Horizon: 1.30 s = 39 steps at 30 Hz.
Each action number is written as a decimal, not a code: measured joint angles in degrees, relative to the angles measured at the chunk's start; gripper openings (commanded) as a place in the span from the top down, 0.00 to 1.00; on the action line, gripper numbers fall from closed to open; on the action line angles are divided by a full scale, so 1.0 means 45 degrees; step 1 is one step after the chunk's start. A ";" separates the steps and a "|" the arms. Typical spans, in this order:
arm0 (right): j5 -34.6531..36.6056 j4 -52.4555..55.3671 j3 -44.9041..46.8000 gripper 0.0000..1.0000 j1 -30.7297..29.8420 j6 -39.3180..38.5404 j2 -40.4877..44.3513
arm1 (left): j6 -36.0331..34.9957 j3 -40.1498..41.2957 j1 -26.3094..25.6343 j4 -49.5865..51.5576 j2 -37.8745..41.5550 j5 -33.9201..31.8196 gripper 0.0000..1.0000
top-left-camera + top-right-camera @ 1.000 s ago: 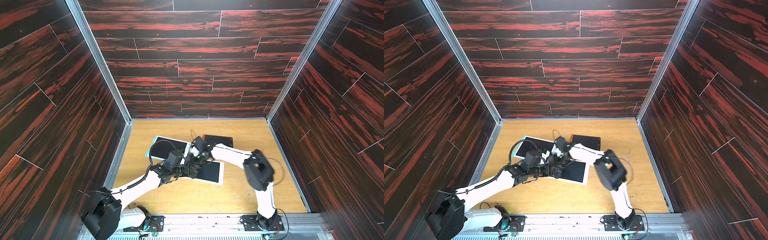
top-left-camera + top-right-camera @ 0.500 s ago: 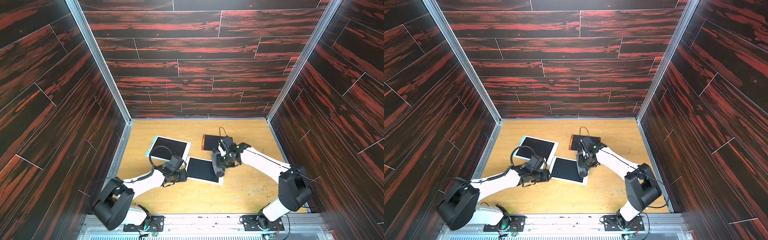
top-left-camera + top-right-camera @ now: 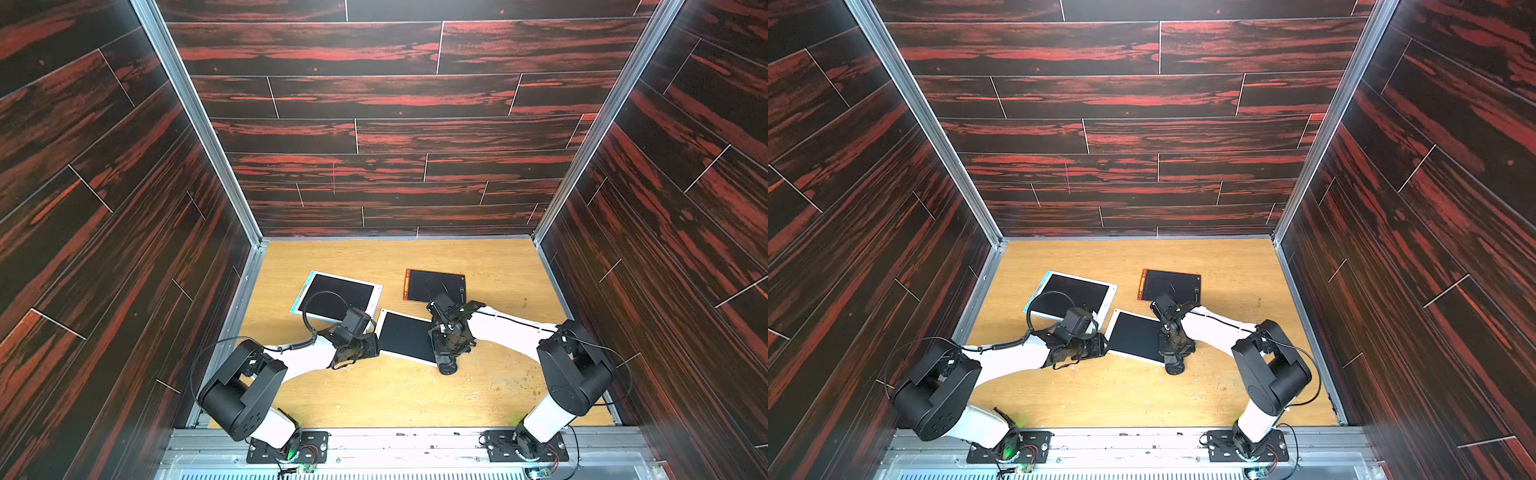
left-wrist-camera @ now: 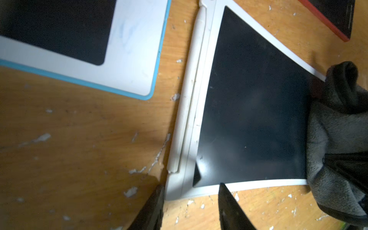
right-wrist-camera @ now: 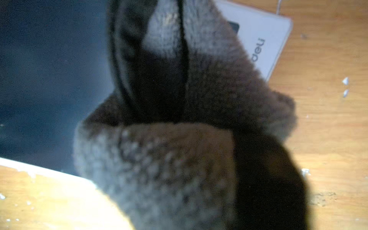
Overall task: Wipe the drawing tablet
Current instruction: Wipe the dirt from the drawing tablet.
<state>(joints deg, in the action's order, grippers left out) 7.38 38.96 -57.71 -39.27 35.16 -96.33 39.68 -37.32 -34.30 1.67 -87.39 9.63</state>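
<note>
1. Right tool (image 3: pixel 448 349) is clamped tight on a grey cloth (image 5: pixel 169 169), with its fingers pretty much buried in the fluff.
2. That cloth sits on the right end of the tablet (image 3: pixel 409 336). Part of it is on the black screen and part spills off the near edge onto the bench (image 3: pixel 395 395).
3. Left tool (image 4: pixel 191 191) is roughly half open at the tablet's near-left corner, one finger by the side edge and the other at the front edge. Can't tell if it's actually squeezing anything.
4. Tablet itself has a white frame and lies flat mid-bench between both tools, a bit askew. What shows of the screen looks plain black, and a white pen (image 4: pixel 191 79) is docked along its left side.
5. Blue tablet (image 3: pixel 336 297) lies just behind it on the left, corner close but not touching. Red tablet (image 3: pixel 434 286) lies further back, apart from it.
</note>
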 measured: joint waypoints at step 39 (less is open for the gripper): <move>-0.7834 -0.3852 -0.2992 1.00 -0.0811 0.1695 -0.3779 | 0.1574 0.0869 0.0306 -0.2992 -0.0277 0.0860 0.54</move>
<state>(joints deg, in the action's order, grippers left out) -27.88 21.63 -71.18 -42.92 42.78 -113.34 46.76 -33.41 -32.93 -11.79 -88.64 13.50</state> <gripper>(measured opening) 0.104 0.457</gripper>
